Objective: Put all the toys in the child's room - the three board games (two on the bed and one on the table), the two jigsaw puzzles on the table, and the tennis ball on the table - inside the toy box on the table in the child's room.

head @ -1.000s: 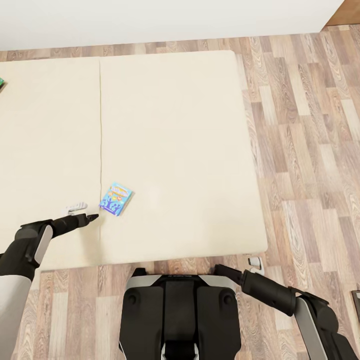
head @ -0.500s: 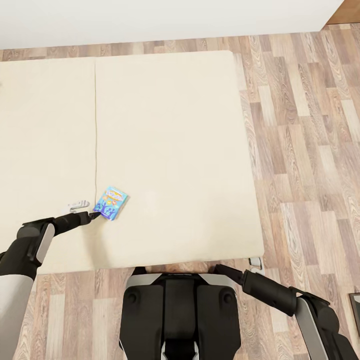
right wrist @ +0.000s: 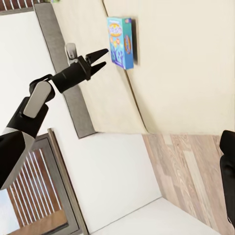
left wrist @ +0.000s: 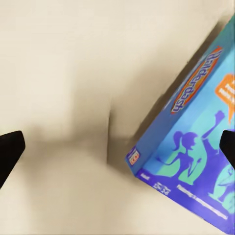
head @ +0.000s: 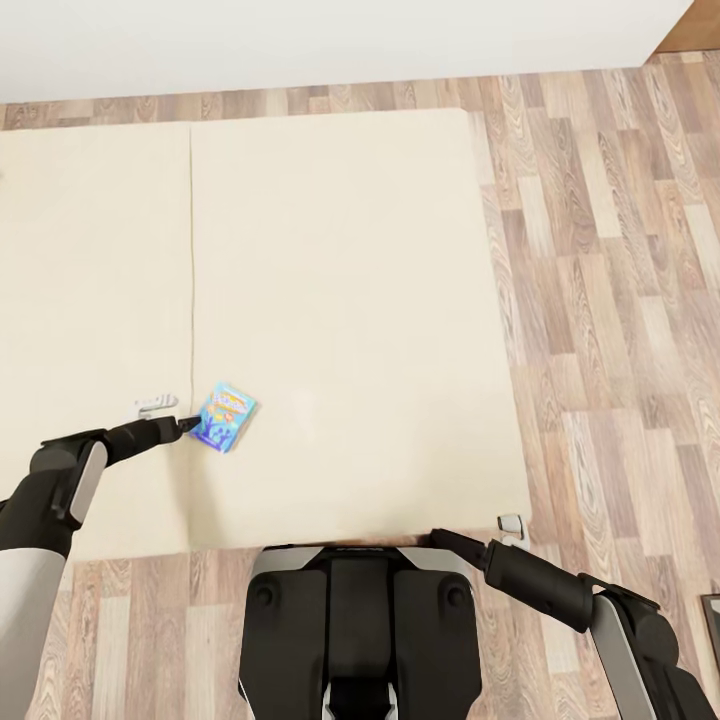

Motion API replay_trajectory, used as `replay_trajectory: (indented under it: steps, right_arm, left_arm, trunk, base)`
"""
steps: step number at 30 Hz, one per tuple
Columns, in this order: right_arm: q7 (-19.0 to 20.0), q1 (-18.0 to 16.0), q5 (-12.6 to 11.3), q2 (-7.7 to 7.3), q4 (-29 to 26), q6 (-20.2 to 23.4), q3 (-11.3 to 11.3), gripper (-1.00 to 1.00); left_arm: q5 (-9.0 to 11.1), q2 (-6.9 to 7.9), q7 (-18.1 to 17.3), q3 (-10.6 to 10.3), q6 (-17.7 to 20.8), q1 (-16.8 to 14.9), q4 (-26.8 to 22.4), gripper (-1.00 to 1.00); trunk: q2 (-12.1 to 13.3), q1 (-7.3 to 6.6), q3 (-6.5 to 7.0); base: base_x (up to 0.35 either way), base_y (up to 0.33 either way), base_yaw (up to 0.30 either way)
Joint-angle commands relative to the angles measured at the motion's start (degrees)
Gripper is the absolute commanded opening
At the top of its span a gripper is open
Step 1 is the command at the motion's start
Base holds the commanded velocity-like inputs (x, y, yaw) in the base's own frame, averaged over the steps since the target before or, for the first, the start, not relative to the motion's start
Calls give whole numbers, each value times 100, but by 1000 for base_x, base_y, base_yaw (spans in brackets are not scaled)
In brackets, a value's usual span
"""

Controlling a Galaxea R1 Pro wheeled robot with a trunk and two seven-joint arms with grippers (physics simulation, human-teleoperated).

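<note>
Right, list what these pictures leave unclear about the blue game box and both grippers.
- Blue board game: in the left wrist view its far end runs off the frame edge.
- Left gripper: open beside the box on the bed; whether a fingertip touches it is too small to tell in the head view.
- Right gripper: seen edge-on in the head view, so open or shut is unclear.
</note>
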Motion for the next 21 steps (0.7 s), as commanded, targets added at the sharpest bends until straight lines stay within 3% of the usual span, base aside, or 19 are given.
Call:
replay_trajectory:
  steps: [1,12,21]
  right_arm:
    - [12,-1,-6,0,-1,26,-4,100]
    - [12,-1,-6,0,-1,25,-4,100]
    - [15,-1,-6,0,-1,24,-4,100]
  left_arm:
    - [49,-1,-3,7,50,-2,-25,100]
    - [59,-16,-18,4,75,-2,-124,100]
    - [66,-167,-113,-86,115,-2,-129,100]
  trunk:
    - [-8,4,-5]
    - [-8,4,-5]
    - [-8,4,-6]
  base:
    - [74,15,0]
    - [19,4,0]
    - [32,0,0]
